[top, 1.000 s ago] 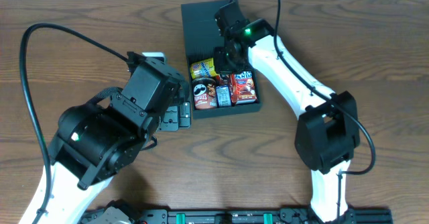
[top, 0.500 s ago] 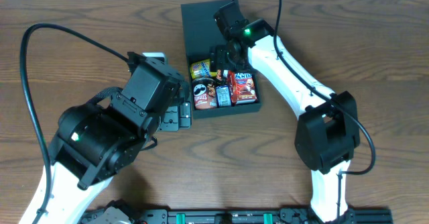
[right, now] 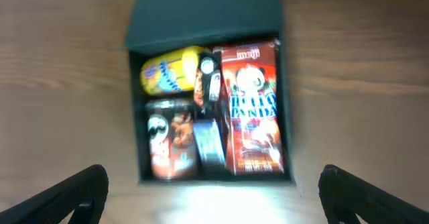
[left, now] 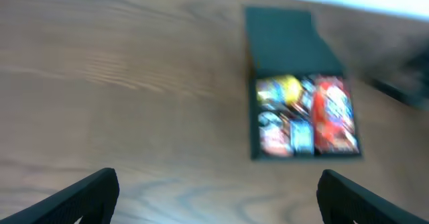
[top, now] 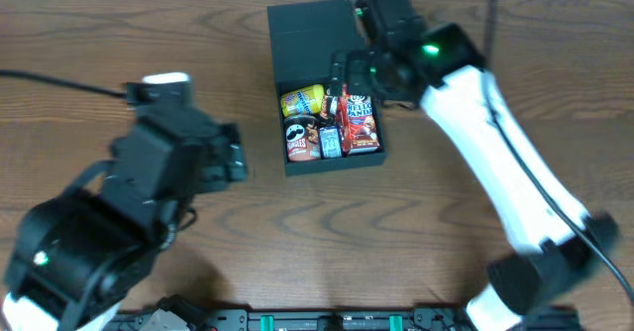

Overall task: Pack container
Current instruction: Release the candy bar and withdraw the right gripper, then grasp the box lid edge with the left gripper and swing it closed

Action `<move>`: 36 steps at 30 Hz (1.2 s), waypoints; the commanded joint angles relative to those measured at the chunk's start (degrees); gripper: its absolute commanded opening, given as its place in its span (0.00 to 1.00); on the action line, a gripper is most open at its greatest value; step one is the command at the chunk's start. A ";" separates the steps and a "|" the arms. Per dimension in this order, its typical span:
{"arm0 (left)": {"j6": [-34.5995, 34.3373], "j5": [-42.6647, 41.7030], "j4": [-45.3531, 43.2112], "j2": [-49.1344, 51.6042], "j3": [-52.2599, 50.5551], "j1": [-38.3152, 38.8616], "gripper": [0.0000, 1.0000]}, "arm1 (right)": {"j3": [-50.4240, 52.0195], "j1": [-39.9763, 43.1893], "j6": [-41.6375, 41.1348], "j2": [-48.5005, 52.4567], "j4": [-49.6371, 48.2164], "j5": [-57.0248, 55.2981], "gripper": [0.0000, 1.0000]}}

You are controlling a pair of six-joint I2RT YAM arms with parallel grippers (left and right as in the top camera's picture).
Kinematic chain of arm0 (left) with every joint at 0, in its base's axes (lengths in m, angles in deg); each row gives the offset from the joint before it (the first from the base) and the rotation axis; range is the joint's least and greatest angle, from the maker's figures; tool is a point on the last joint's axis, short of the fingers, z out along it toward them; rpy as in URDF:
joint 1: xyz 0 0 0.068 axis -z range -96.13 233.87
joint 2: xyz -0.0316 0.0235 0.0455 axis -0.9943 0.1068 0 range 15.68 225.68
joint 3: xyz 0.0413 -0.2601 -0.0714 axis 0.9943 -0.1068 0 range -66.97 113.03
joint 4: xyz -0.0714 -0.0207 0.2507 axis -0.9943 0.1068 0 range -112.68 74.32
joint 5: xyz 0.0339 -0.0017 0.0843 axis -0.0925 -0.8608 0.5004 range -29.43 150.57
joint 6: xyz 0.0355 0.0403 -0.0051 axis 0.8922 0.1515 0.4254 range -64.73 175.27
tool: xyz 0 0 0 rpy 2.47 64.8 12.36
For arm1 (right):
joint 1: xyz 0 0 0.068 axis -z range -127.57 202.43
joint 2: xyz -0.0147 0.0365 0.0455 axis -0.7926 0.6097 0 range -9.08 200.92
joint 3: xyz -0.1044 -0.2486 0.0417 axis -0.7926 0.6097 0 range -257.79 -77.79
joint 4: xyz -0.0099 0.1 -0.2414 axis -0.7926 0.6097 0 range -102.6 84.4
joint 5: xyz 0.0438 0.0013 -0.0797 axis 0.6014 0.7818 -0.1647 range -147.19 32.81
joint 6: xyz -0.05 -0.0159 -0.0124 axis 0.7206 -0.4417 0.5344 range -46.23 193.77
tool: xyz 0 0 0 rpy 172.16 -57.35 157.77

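Note:
The container (top: 297, 24) is a dark square box standing open at the table's back middle, its flap lid lying flat behind it. Inside are a yellow tub (top: 300, 100), a Pringles can (top: 300, 139), a red Hello Panda box (top: 362, 125) and a small blue pack (top: 330, 141). My right gripper (top: 349, 73) hovers over the box's rear right part, open and empty. In the right wrist view, the container (right: 208, 13) lies below the wide-spread right gripper (right: 214, 197). My left gripper (top: 234, 155) is open to the left of the box, clear of it. The blurred left wrist view shows the container (left: 281, 39) ahead of the left gripper (left: 218, 197).
Bare brown wood table (top: 436, 222) surrounds the box. The bulky left arm (top: 109, 222) fills the front left and the right arm (top: 505, 163) crosses the right side. A black rail (top: 337, 321) runs along the front edge.
My right gripper has opened and lifted up off the box's contents. The left arm has drawn back to the left, away from the box. Both arms appear higher.

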 commanded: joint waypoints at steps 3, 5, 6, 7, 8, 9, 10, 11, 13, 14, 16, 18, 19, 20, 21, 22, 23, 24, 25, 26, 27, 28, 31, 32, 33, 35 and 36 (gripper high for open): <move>2.05 -6.95 -1.25 2.23 0.63 -15.04 0.95 | -0.70 0.26 1.42 -8.68 6.38 -3.21 0.99; 8.98 -19.71 -4.96 5.46 0.63 -23.47 0.95 | -0.70 0.20 1.44 -12.50 9.25 -4.00 0.99; 11.85 -27.78 -7.34 7.80 0.63 -27.67 0.95 | -0.70 0.17 1.44 -14.19 10.45 -4.39 0.99; 13.44 -33.90 -9.05 10.08 0.63 -30.69 0.95 | -0.70 0.15 1.44 -15.26 11.32 -5.03 0.99; 14.29 -38.95 -10.36 12.63 0.63 -33.18 0.95 | -0.68 0.17 1.42 -16.13 12.31 -6.21 0.99; 14.43 -42.01 -11.26 14.97 0.63 -34.88 0.95 | -0.66 0.17 1.42 -16.83 13.31 -7.39 0.99; 14.75 -44.39 -12.11 17.40 0.63 -36.06 0.95 | -0.61 0.17 1.42 -17.25 14.19 -8.41 0.99; 15.54 -47.58 -13.44 20.63 0.63 -36.89 0.95 | -0.57 0.17 1.40 -17.55 15.19 -9.46 0.99; 18.36 -54.01 -16.37 25.94 0.63 -36.96 0.95 | -0.11 0.17 1.42 -17.75 16.70 -10.64 0.99; 18.71 -57.94 -18.62 29.24 0.63 -36.76 0.95 | 0.33 0.17 1.42 -17.73 17.20 -10.93 0.99; 18.64 -63.23 -22.64 34.18 0.63 -36.04 0.95 | 1.60 0.17 1.38 -17.73 17.20 -11.04 0.99; 18.43 -67.52 -27.54 39.74 0.63 -34.93 0.95 | 3.21 0.17 1.22 -17.73 16.72 -11.08 0.99; 18.08 -68.39 -29.20 41.90 0.63 -34.38 0.95 | 3.89 0.17 1.22 -17.73 16.46 -11.13 0.99; 16.81 -69.20 -31.28 44.70 0.63 -33.64 0.95 | 4.79 0.15 1.22 -17.73 16.17 -11.54 0.99; 16.46 -69.37 -32.46 46.49 0.63 -33.07 0.95 | 5.44 0.17 1.20 -17.73 16.04 -11.96 0.99; 16.44 -69.55 -33.55 48.17 0.63 -32.48 0.95 | 6.03 0.17 1.22 -17.73 15.96 -12.17 0.99; 15.96 -69.53 -34.73 49.88 0.63 -31.82 0.95 | 6.62 0.17 1.22 -17.73 15.87 -12.39 0.99; 15.54 -69.53 -35.82 51.36 0.63 -31.15 0.95 | 7.19 0.17 1.20 -17.73 15.72 -12.57 0.99; 14.67 -69.53 -36.94 52.85 0.63 -30.47 0.95 | 7.98 0.17 1.20 -17.73 15.21 -12.57 0.99; 13.60 -69.55 -38.51 54.58 0.63 -29.64 0.95 | 8.68 0.17 1.20 -17.75 14.71 -12.57 0.99; 12.59 -69.53 -39.85 56.13 0.63 -28.92 0.95 | 9.18 0.17 1.22 -17.73 14.40 -12.61 0.99; 11.96 -69.46 -40.57 57.29 0.63 -28.46 0.95 | 9.49 0.17 1.20 -17.73 14.29 -12.85 0.99; 10.86 -68.98 -41.55 60.11 0.63 -27.63 0.95 | 9.51 0.17 1.20 -17.73 14.25 -14.19 0.99; 10.80 -68.76 -41.68 60.81 0.63 -27.54 0.95 | 9.51 0.17 1.20 -17.73 14.16 -14.38 0.99; 10.67 -68.57 -41.70 61.53 0.63 -27.50 0.95 | 9.51 0.17 1.20 -17.73 14.12 -14.51 0.99; 10.71 -68.35 -41.92 62.99 0.63 -27.36 0.95 | 9.51 0.17 1.20 -17.73 14.01 -14.49 0.99; 10.69 -68.30 -42.23 63.49 0.63 -27.28 0.95 | 9.51 0.17 1.20 -17.73 13.92 -14.49 0.99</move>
